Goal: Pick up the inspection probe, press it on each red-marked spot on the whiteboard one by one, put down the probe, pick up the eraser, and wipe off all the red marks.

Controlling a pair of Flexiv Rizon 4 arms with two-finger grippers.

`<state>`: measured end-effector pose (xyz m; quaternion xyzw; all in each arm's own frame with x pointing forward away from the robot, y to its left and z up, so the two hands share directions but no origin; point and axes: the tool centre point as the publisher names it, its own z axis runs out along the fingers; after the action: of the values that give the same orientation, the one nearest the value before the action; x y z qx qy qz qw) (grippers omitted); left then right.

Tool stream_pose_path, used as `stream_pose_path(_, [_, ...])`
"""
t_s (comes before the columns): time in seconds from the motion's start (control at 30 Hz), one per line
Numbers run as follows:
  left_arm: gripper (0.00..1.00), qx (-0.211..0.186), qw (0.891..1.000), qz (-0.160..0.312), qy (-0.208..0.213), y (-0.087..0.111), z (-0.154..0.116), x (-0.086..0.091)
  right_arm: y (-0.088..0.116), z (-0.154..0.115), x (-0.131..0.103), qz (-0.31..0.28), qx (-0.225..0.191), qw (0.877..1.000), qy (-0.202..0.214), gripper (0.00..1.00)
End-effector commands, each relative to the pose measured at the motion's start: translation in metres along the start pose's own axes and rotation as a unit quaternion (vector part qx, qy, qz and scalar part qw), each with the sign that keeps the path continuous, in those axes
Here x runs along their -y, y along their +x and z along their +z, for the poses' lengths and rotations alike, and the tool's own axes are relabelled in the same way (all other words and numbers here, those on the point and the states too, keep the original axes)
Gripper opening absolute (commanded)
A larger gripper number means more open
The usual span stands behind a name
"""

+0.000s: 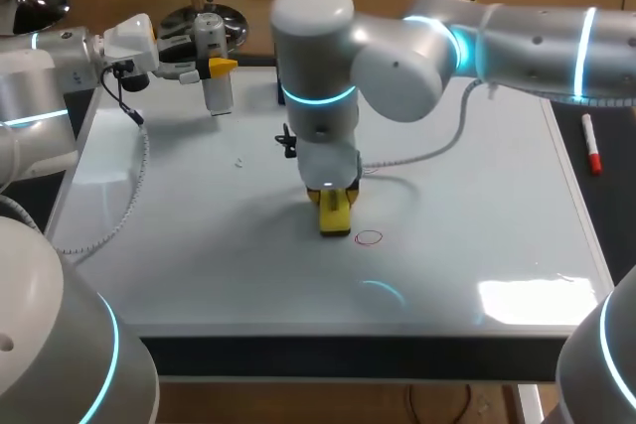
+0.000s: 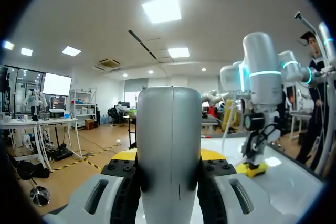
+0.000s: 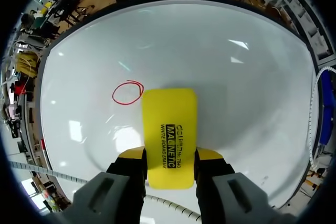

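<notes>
**Eraser in my right fingers beside the red ring, probe in my left**

In the head view, my right arm is coming in from the right side, and my right gripper (image 1: 335, 208) is standing over the middle of the whiteboard (image 1: 477, 196). Its fingers are closing on the yellow eraser (image 1: 335, 217) from two sides. The lower end of the eraser is meeting the board, and one red ring (image 1: 369, 237) is lying just beside it. My left gripper (image 1: 221, 67) is staying at the far left corner of the board and is holding the inspection probe (image 1: 217, 94) upright. A marker pen (image 1: 591, 146) is lying on the dark strip past the board's right edge.

In the left wrist view, the silver probe (image 2: 170, 129) is sitting between the fingers of my left gripper (image 2: 169, 156), and both fingers are pressing on it. Ahead of it, my right arm (image 2: 260, 72) is standing with the eraser (image 2: 252, 169) down at the board.

In the right wrist view, my right gripper (image 3: 169, 162) is gripping the near end of the eraser (image 3: 169, 124). The red ring (image 3: 127, 92) is showing just beside its far corner, on the whiteboard (image 3: 252, 87). I cannot tell if they are touching.
</notes>
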<state>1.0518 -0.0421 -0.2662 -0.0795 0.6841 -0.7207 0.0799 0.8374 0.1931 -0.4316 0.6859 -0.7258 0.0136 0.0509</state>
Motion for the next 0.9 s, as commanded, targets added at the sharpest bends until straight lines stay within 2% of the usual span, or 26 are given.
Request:
stream_pose_path(0.03, [0.00,0.000,1.000,0.001,0.001,0.000,0.000,0.000,0.005,0.012,0.004,0.000,0.001,1.000,0.003,0.00])
stream_pose_path(0.43, [0.00,0.000,1.000,0.001,0.001,0.000,0.000,0.000,0.008,-0.044,0.012,-0.020,0.023,1.000,-0.005,0.00])
stream_pose_path(0.53, [0.00,0.000,1.000,0.001,0.001,0.000,0.000,0.000,0.012,-0.056,0.020,-0.020,0.029,0.999,-0.006,0.00])
stream_pose_path(0.63, [0.00,0.000,1.000,0.001,0.001,0.000,0.000,0.000,0.021,-0.062,0.033,-0.013,0.028,1.000,0.001,0.00])
stream_pose_path(0.83, [0.00,0.000,1.000,0.001,0.001,0.000,0.000,0.000,0.051,-0.079,0.076,0.029,0.052,0.998,0.002,0.00])
stream_pose_path(0.9, [0.00,0.000,1.000,0.001,0.001,0.000,0.000,0.000,0.063,-0.086,0.090,0.034,0.047,0.998,0.016,0.00])
